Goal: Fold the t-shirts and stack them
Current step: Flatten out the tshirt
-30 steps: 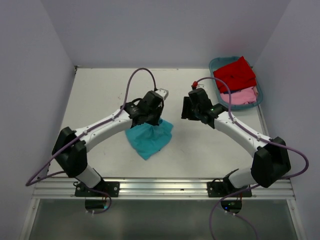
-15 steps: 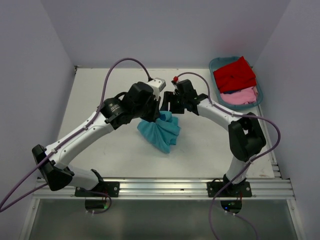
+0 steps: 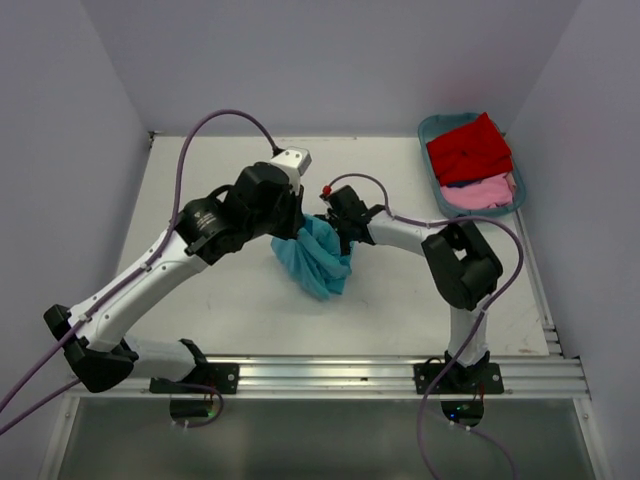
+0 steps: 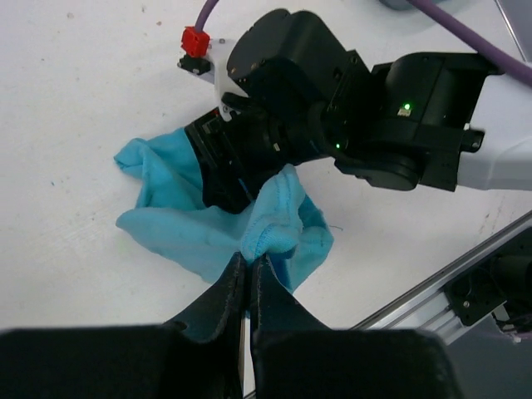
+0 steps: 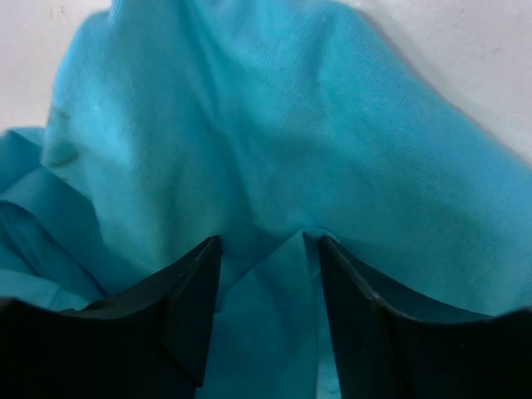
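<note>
- Turquoise t-shirt [image 3: 318,258]: bunched in a heap mid-table, a little left of centre. The top of it is raised and the lower part rests on the table [image 3: 200,180]. I can't pick out a sleeve or collar.
- Left gripper [image 4: 249,259]: jaws pressed together on a stitched hem, holding up a peak of cloth. The pinch is thin and close to the very edge.
- Right gripper [image 5: 270,241]: jaws spread, nose pushed into the cloth low near the table, well below the left's hold. A fold sits in the gap, but nothing is pinched.
- Red t-shirt [image 3: 470,148] and pale pink t-shirt [image 3: 483,192]: lying in the tub [image 3: 424,130] at the far right corner, well apart from the work.

Risks as I read them:
- If the right gripper closes on that fold as it lies, it probably takes several layers rather than one edge. The shirt would then lift as a wad instead of spreading.
- The left gripper is well above the right. Only a large misjudged move could knock them together or catch a finger of the left.
- The left's hold is at the hem edge. A sideways tug from the right could slip it free and drop the heap.
- I can't tell which part of the shirt the right is about to grab. If it's mismatched with the left's hem, pulling apart would twist the shirt instead of flattening it.
</note>
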Robot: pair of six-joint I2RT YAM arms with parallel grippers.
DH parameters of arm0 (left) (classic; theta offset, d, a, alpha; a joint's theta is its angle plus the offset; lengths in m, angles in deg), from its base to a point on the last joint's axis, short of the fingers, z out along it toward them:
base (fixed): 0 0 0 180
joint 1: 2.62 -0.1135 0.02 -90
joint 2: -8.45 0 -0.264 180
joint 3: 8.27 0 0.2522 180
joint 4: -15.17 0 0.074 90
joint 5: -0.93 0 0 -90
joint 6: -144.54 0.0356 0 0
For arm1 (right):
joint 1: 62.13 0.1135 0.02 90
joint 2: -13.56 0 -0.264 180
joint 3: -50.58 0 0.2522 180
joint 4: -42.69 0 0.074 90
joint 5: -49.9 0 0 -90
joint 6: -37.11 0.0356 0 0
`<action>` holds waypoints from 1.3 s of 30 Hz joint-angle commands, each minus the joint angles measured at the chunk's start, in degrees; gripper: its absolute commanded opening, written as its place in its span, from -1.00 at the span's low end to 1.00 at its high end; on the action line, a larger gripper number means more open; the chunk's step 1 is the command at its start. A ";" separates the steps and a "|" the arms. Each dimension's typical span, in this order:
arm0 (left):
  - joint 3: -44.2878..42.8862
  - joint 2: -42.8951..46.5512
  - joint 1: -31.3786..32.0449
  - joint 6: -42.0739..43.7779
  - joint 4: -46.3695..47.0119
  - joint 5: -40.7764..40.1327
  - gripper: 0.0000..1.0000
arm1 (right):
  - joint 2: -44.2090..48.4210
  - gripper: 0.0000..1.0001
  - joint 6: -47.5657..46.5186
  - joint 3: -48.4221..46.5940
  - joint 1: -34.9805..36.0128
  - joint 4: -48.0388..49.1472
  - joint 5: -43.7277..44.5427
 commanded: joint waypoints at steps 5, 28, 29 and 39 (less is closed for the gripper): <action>-1.38 4.05 0.22 -1.64 0.21 -4.96 -1.00 | -4.75 -0.81 0.49 -3.00 4.01 -9.11 9.91; 9.44 11.26 -0.30 -7.96 -7.96 -34.05 -1.00 | 31.62 -1.00 2.42 -8.02 0.14 -38.29 54.65; 9.44 11.08 -0.48 -8.14 -8.57 -34.66 -1.00 | 34.59 -1.00 2.68 -7.84 0.05 -39.08 54.40; 10.58 11.08 -4.61 -5.33 -6.12 -35.81 -1.00 | 49.38 -1.00 0.67 -8.27 0.05 -40.15 46.85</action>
